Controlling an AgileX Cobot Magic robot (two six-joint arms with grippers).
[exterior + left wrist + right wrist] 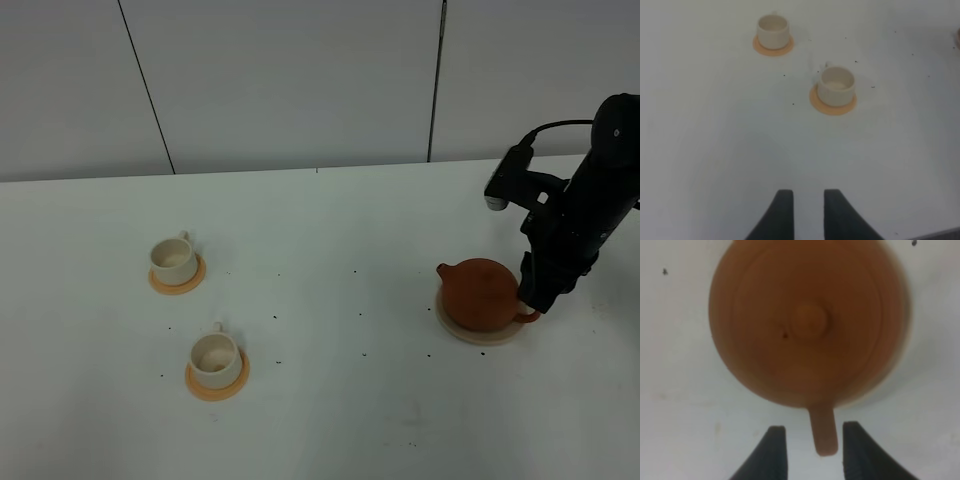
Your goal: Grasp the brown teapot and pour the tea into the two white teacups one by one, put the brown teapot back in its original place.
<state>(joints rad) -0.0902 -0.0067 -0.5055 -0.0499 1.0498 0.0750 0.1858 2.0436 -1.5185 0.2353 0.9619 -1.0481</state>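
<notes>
Both jaws parted — right arm (585, 215) angled down.

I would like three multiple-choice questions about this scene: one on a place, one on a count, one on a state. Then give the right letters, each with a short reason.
1. Where does the brown teapot stand?
A) on a beige coaster
B) on a cup saucer
C) on the bare table

2. How many white teacups are in view?
A) one
B) two
C) three

3. How is the right end effector placed at the teapot handle?
A) clamped on the lid knob
B) open, one finger on each side of the handle
C) far away from the teapot

Answers:
1 A, the coaster rim shows under the teapot.
2 B, two cups show, each on its own orange saucer.
3 B, a gap shows on both sides of the handle.
</notes>
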